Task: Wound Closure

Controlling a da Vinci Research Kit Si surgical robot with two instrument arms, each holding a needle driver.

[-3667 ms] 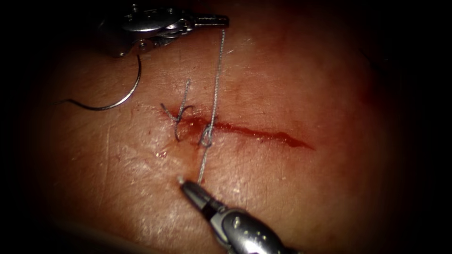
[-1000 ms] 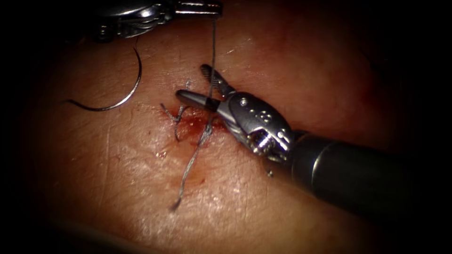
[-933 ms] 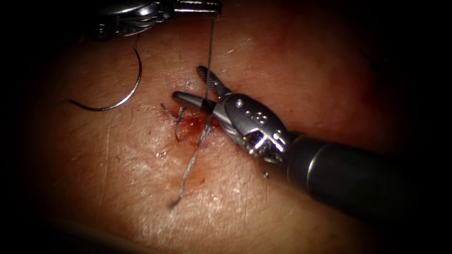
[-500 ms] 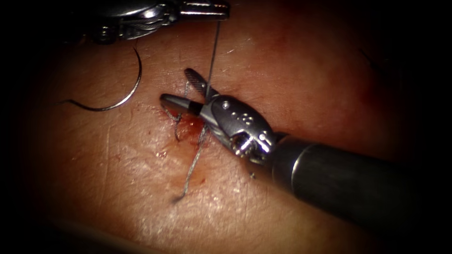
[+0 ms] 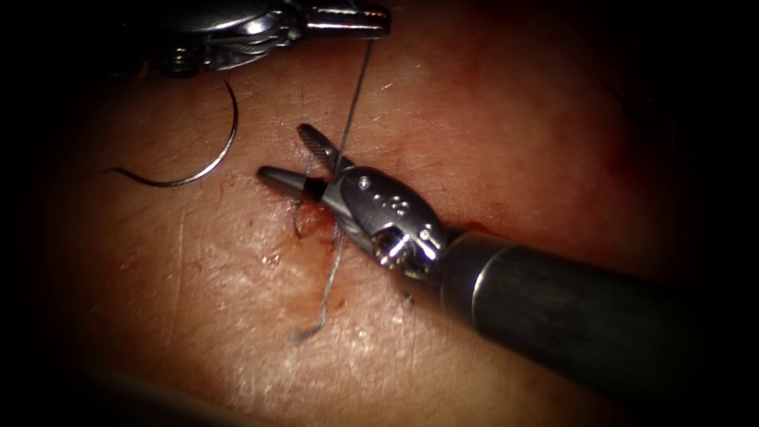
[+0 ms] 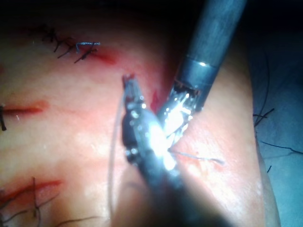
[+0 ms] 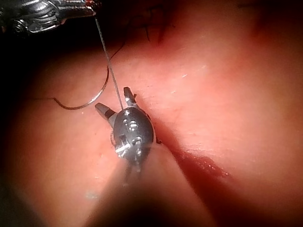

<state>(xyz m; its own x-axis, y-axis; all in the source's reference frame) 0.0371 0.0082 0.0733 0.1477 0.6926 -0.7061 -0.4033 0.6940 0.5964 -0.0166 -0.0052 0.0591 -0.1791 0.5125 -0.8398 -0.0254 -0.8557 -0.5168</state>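
Spread beneath everything, the tissue [image 5: 490, 142], with the cut [image 5: 474, 225] running across it and smeared with red fluid [image 5: 320, 213] around its left end. Reaching in from the right over most of the cut, the right arm's dark shaft [image 5: 569, 308], laid low and slanted, probably to bring its tip level with the stitch. At the tip, the right hand [image 5: 285, 152] with jaws spread apart and gripping nothing, one on either side of the upright thread [image 5: 357, 87], just above the knot, which sits hidden behind the hand's body; same open straddle seen in the right wrist view [image 7: 113, 98]. Up at the top edge, the left hand [image 5: 371, 17], clamped on the thread's upper end and drawing it tight. Judged as deliberate: a taut strand stands clear of the surface and stays put between the open jaws. Parked well off beyond the cut's left end, the curved needle [image 5: 221, 154], lying flat on the surface, not in the tissue and held by neither hand, likely set aside to stay out of the way. Below the cut, the thread's loose tail [image 5: 320, 312], slack on the surface. Smallest, dark cut ends of thread [image 5: 296, 221] from a neighbouring stitch, just left of the right hand.
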